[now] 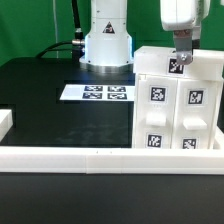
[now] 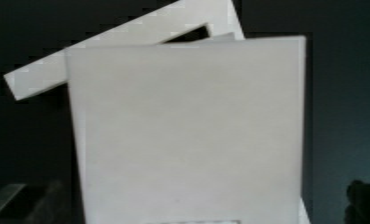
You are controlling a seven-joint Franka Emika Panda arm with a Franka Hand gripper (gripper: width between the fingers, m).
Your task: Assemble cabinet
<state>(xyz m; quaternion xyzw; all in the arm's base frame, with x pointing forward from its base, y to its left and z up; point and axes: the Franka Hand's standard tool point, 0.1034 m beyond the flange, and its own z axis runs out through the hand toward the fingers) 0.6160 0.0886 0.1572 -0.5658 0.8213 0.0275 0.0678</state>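
The cabinet point(image 1: 178, 100) is a large white box with tagged door panels, standing on the black table at the exterior view's right. My gripper point(image 1: 179, 60) is down at the cabinet's top edge, over a small tagged piece there. In the wrist view a flat white panel of the cabinet point(image 2: 182, 130) fills the middle, with another white edge slanting behind it. My gripper point(image 2: 192, 208) straddles this panel: the dark fingers point(image 2: 18, 205) show at both sides, apart from the panel's edges. The jaws stand open.
The marker board point(image 1: 97, 92) lies flat near the robot's base point(image 1: 106, 45). A long white L-shaped rail point(image 1: 90, 157) runs along the table's front and turns back at the exterior view's left.
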